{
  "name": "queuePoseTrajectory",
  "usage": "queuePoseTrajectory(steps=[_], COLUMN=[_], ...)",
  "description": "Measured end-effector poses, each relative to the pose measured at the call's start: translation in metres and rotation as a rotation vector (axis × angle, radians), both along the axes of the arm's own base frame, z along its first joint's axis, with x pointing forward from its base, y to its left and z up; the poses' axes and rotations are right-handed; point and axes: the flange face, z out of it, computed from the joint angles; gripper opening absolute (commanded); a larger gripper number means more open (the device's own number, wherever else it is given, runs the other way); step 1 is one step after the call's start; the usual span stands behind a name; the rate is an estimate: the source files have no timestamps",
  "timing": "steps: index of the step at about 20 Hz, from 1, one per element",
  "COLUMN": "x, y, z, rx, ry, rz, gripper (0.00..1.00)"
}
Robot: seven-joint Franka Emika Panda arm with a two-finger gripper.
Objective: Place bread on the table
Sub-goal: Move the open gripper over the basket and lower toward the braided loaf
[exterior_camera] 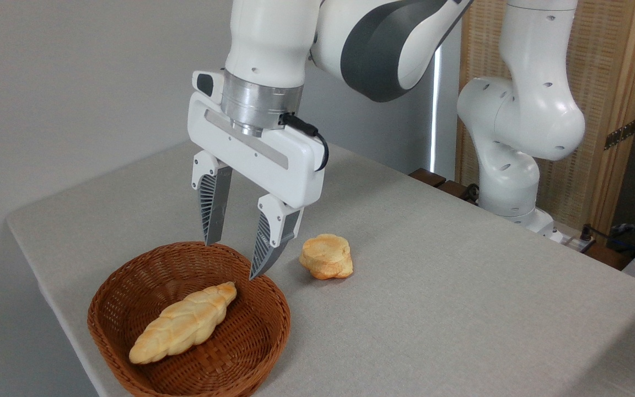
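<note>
Bread waiting in its basket, pincer poised empty above the far rim

The bread [184,323] lies slantwise in the wicker basket [262,336], not yet on the table [461,298]; behind it the gripper [230,258] hangs parted, holding nothing, apparently set to descend; farther off a small bun [327,256] rests on the cloth.
</note>
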Motion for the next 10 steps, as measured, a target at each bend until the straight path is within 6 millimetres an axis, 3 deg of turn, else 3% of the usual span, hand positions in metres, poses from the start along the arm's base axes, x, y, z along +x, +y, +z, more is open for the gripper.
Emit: queuePoseTrajectory(steps=[10], x=[0.022], y=[-0.022], z=[-0.041], rx=[-0.003], ry=[0.011], rz=[0.001], gripper=[1.00])
